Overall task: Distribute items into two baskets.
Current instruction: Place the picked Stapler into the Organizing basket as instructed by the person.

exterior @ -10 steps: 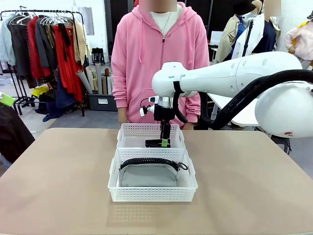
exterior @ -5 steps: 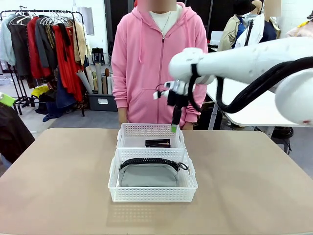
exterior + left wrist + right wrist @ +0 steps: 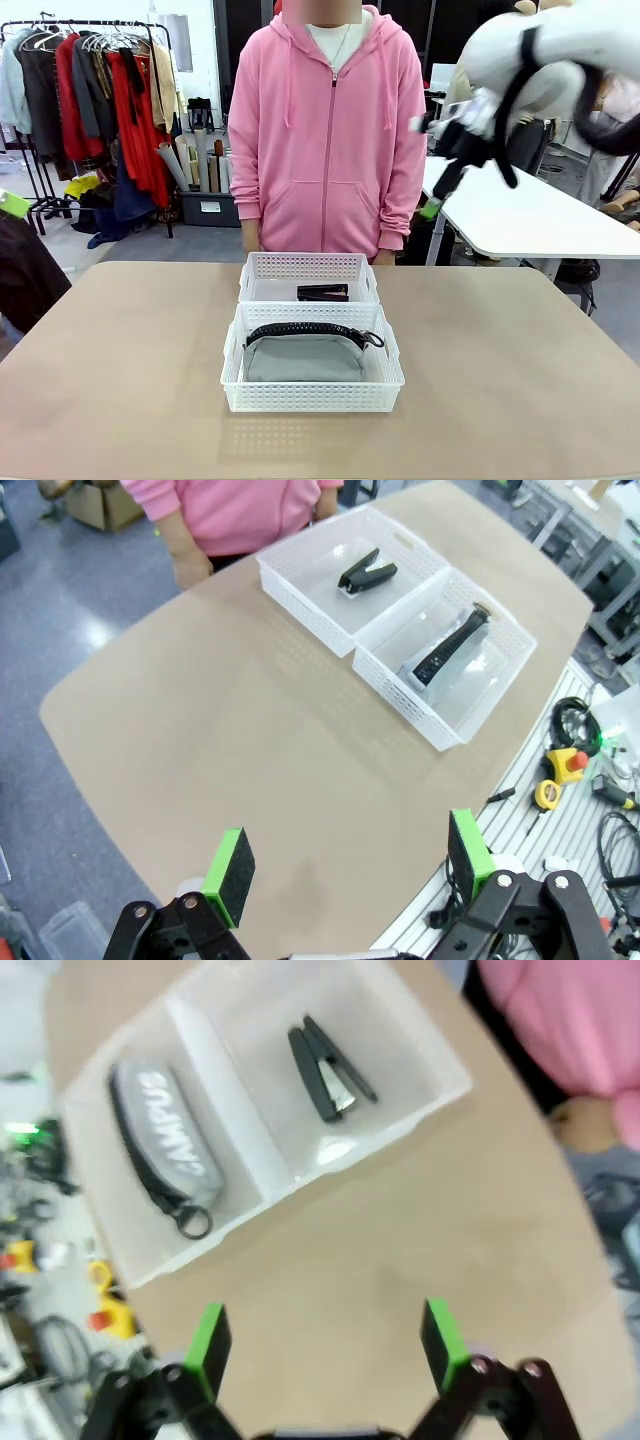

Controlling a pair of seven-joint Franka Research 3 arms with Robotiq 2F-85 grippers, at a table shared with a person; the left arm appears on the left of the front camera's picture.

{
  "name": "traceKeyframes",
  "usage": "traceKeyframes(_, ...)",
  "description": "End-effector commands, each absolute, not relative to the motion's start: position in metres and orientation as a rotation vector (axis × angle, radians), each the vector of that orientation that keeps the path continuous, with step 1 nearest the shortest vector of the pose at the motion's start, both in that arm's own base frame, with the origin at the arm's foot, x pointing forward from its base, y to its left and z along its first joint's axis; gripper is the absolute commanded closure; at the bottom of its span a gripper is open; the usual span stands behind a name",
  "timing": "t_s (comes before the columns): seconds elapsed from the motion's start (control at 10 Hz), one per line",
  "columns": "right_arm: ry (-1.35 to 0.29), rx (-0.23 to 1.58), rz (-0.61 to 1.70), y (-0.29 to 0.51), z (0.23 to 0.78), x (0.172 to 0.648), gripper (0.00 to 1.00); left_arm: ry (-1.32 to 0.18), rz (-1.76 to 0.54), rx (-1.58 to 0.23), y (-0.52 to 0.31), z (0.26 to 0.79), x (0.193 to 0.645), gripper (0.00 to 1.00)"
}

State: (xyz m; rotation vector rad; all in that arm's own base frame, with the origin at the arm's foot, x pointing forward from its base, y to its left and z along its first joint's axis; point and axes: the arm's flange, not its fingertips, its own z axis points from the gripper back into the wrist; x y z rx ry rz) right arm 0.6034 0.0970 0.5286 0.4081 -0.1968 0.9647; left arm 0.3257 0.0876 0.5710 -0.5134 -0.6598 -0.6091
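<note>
Grey fabric pouch (image 3: 304,358), black zipper, fills near lattice basket (image 3: 312,396); glossy black stapler (image 3: 322,293) in far basket (image 3: 306,266). Both grippers (image 3: 345,858) (image 3: 326,1338) wide open, empty.

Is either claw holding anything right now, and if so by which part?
Nothing. Both the left claw and right claw are open and empty.

We see a clothes rack (image 3: 95,90) hung with red and dark garments at far left, rolled paper tubes (image 3: 190,160) and a dark bin (image 3: 210,208) beside it, a white table (image 3: 530,215) at right, and a grey floor (image 3: 150,245) beyond.
</note>
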Motion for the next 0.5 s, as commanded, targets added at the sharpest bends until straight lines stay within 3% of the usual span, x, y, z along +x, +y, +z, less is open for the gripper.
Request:
traceKeyframes(0.0,-0.273,0.513,0.808,0.041,0.537,0.556,0.0,-0.678,-0.622,-0.527,0.088,0.571,0.326,0.0)
traceKeyframes(0.4,-0.445,0.616,0.616,-0.066,0.539,0.48,0.0,-0.678,-0.622,-0.527,0.088,0.571,0.326,0.0)
